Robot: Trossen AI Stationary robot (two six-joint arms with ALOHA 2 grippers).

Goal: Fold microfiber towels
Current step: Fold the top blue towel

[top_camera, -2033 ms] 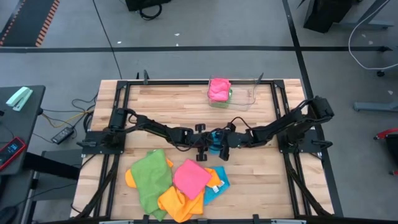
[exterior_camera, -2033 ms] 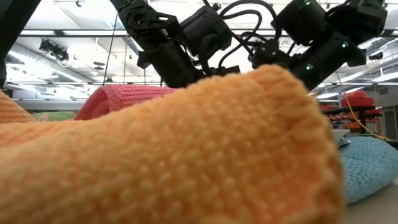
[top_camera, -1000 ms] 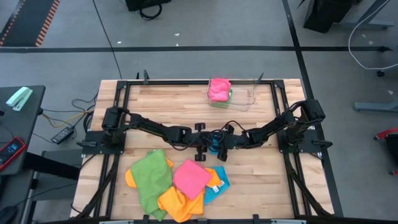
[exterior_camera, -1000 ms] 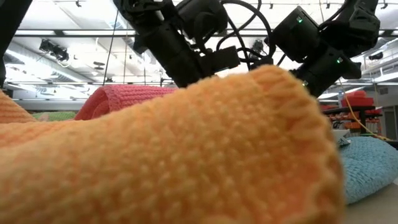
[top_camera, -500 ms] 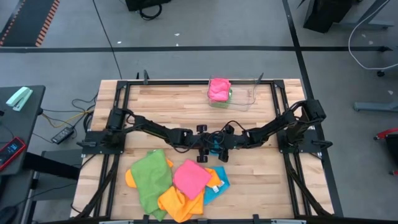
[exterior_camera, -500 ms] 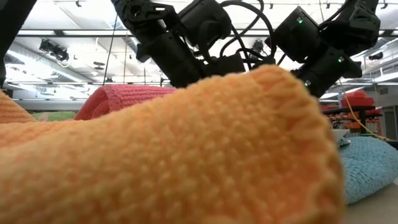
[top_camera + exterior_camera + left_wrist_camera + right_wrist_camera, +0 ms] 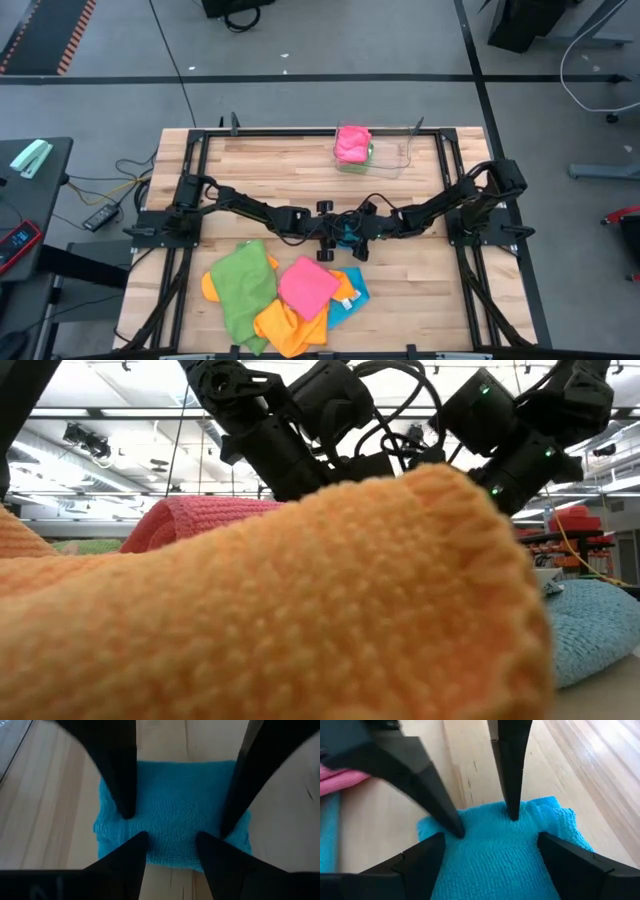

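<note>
Both pincers, left pincer (image 7: 170, 837) and right pincer (image 7: 490, 855), stand spread over a folded blue towel (image 7: 172, 810) between them, while the loose towel heap (image 7: 285, 295) nearby awaits folding.

- Folded towel (image 7: 172, 827): sky blue
- Pile: green towel (image 7: 243, 282), pink towel (image 7: 307, 284), orange towel (image 7: 285, 328)
- Surface (image 7: 270, 170): pale striped wood
- Arms: black

A robotics lab or workshop: a wooden table (image 7: 280, 165) in a black metal frame (image 7: 200, 135) stands on a grey concrete floor (image 7: 300, 40), with trailing cables (image 7: 120, 175) and ceiling strip lights (image 7: 100, 420).
</note>
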